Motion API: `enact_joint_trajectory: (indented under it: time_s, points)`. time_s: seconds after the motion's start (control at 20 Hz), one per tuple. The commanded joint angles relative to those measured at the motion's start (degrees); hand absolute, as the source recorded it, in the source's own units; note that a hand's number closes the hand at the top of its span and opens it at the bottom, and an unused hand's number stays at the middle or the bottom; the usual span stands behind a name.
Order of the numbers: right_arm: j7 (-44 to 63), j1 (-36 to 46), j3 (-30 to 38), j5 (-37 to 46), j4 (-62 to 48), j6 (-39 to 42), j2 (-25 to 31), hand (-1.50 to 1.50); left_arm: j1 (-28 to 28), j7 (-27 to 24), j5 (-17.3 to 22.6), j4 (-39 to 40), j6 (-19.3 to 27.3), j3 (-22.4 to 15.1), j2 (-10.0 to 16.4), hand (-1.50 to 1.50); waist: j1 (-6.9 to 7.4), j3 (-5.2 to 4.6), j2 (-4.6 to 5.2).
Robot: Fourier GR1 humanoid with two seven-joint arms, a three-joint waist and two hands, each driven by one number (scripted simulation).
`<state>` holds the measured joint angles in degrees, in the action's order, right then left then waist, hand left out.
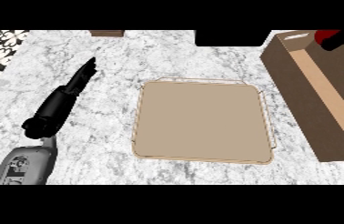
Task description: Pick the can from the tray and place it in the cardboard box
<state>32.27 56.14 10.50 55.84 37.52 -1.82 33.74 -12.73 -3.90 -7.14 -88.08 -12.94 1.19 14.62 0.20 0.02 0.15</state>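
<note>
The tan tray [201, 123] lies flat in the middle of the counter with nothing on it. The brown cardboard box [302, 91] stands open at the right edge. At the view's top right corner, over the box's opening, a bit of the red can [326, 35] shows, with black fingers of my right hand [334, 45] curled against it; the rest of that hand and its forearm are out of view. My left hand [70, 89] rests at the left, fingers straight and pointing away, holding nothing.
A black block [228, 38] sits at the counter's far edge behind the tray. A small brown object [107, 33] lies at the far edge, left of centre, and a patterned patch [10, 38] fills the top left corner. White marble counter [121, 59] surrounds the tray.
</note>
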Motion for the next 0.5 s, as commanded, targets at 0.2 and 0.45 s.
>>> enact_joint_trajectory:
  time_s: [0.2,0.45]
  points:
    - [-9.3,-4.7,3.2,-5.1,-6.7,11.8,5.9,1.50,2.0,-2.2,0.2,-0.1,-1.2,0.9,0.7,0.00,0.43,0.00,0.10]
    - [-13.4,-8.1,4.6,-8.5,-7.0,18.6,6.6,-1.50,0.0,0.1,-1.7,-0.5,0.9,-0.5,-1.5,0.00,-0.42,-0.02,-0.17]
